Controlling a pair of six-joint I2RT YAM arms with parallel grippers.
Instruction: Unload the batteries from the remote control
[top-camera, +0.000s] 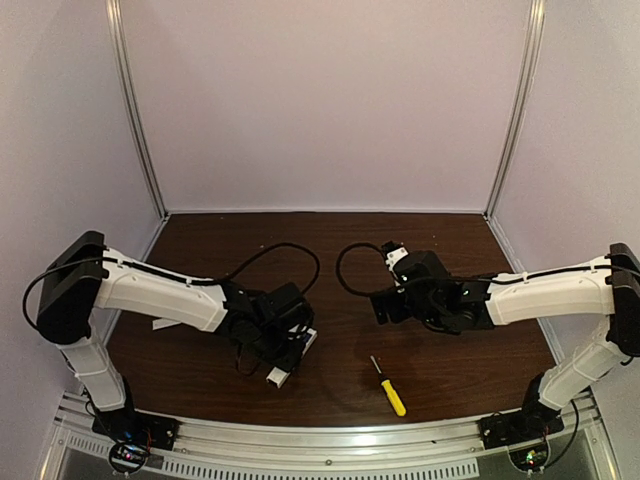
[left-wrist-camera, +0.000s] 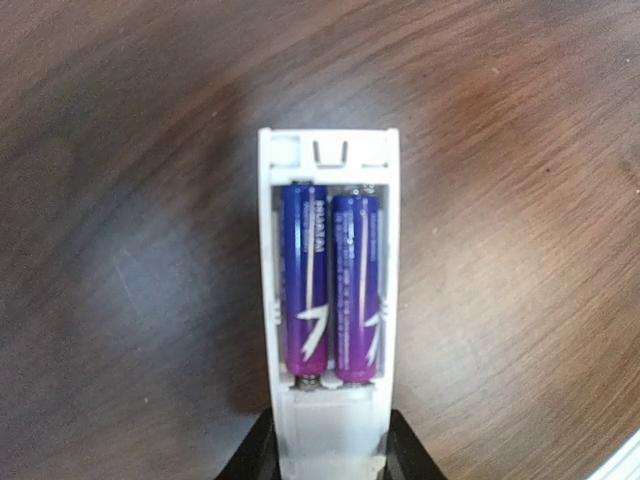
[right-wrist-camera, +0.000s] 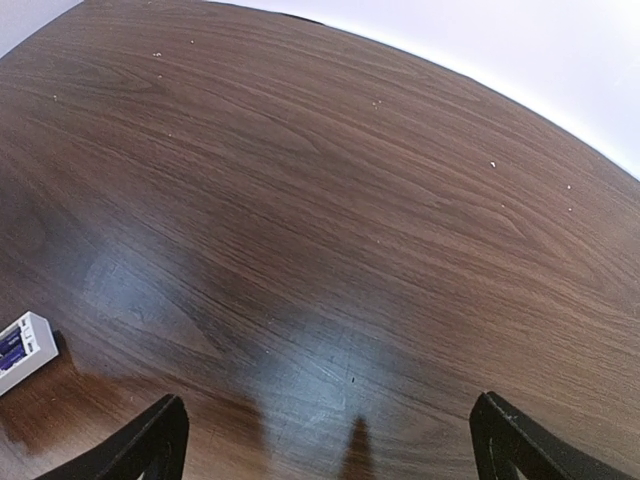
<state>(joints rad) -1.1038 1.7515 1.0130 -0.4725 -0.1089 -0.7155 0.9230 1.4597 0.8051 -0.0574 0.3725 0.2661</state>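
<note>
- Table: the remote control is at its near left; whether it lies flat is hard to tell.
- Right gripper: fingers spread wide, empty, well off to the remote's right.
- Left gripper: fingers narrowed onto the remote's sides, bracing it.
- Batteries: both are seated in the uncovered bay. Next, probably, the right gripper pries one out.

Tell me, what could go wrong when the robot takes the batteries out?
1. The left gripper pinches only one end of the remote, so the remote might twist or slip when pushed.
2. The batteries lie snug side by side, so the open right gripper may struggle to get a finger around one.
3. A freed battery could roll away across the table.
</note>
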